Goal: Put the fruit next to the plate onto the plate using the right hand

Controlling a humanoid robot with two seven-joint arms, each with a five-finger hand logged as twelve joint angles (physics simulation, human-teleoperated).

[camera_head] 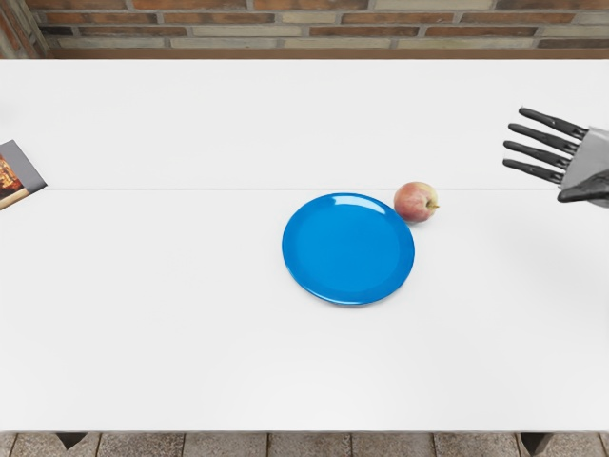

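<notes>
A red-and-yellow apple [416, 202] lies on the white table just off the upper right rim of a blue plate [348, 248], close to it or touching it. The plate holds nothing. My right hand [550, 152] comes in at the right edge, well to the right of the apple and a little farther back. Its dark fingers [539, 146] are stretched out and spread toward the left, with nothing in them. The left arm does not show.
A book or printed card [16, 172] pokes in at the left edge of the table. A thin seam [190, 188] runs across the tabletop behind the plate. A brick wall stands behind the table's far edge.
</notes>
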